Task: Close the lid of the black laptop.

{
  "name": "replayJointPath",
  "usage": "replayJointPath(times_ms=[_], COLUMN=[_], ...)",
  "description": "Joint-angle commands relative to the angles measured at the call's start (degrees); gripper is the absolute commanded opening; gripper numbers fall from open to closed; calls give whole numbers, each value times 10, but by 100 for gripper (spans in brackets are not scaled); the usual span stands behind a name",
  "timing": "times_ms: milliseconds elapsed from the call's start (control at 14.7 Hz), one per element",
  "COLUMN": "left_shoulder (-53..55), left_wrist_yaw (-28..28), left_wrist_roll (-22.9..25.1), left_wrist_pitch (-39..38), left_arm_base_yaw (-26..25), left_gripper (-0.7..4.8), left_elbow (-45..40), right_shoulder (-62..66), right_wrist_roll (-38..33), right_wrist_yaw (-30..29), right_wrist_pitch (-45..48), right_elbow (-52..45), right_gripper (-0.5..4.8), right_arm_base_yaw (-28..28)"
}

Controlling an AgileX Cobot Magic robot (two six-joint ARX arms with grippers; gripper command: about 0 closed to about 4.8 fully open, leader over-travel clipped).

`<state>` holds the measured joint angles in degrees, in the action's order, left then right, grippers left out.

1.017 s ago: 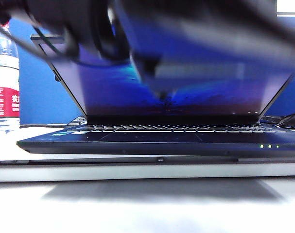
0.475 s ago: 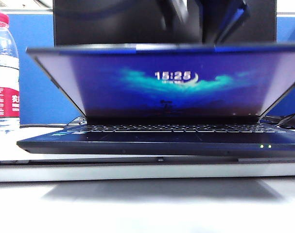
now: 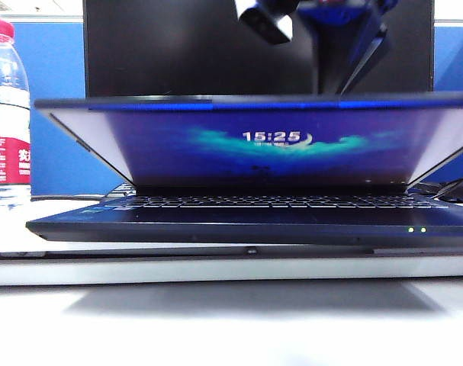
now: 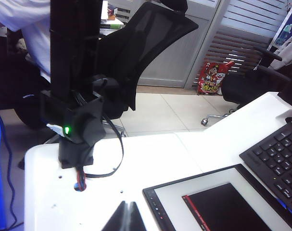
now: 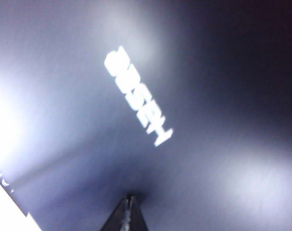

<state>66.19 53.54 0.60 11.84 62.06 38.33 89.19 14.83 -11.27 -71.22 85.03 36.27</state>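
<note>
The black laptop (image 3: 254,229) faces the exterior camera, its keyboard deck flat on a white slab. Its lid (image 3: 277,141) leans well forward over the keys, with the blue wallpaper and clock lit. My right gripper (image 3: 332,85) comes down behind the lid's top edge. In the right wrist view it is shut, its tips (image 5: 130,199) pressed against the dark outer shell (image 5: 208,96) just below the white logo (image 5: 138,96). My left gripper (image 4: 129,211) is shut with nothing in it, hovering over a white table away from the laptop.
A large black monitor (image 3: 162,46) stands right behind the laptop. A water bottle (image 3: 6,114) stands at the far left. Near the left gripper lie a flat black-framed tablet (image 4: 208,202), a separate black keyboard (image 4: 280,159) and a black arm base (image 4: 76,130) with cables.
The lid has tipped further down toward the keys. The right arm, earlier blurred across the screen's front, now stands above and behind the lid's top edge.
</note>
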Motion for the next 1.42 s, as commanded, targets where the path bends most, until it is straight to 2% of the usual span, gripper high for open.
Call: replayJointPath(times_ms=[68,678,882,950,1221,1424], left_shoulder=[-5,-30,-37,-43,-99,-156], left_wrist_yaw=[0,-64,-104,-134,-316,-466], left_wrist_roll=[-3,-6,-6,-6,19,26], left_wrist_pitch=[10,21,13,7,-26,-69], left_arm_base_yaw=[2,1,1,1,1,1], left_gripper=[18,18,18,18,18,18], left_elbow=[2,2,2,2,2,2], right_shoulder=[20,60,63,62,50,-6], right_wrist_roll=[-1,-7,-14,-15,-27,-58], right_wrist_yaw=[0,11,13,13,26,40], right_wrist_pitch=[6,20,24,25,39,106], right_elbow=[-2,-7,-7,-7,-5,-4], right_gripper=[-6,-6,-6,-6,-6,-6], right_arm_base_yaw=[1,1,1,1,1,0])
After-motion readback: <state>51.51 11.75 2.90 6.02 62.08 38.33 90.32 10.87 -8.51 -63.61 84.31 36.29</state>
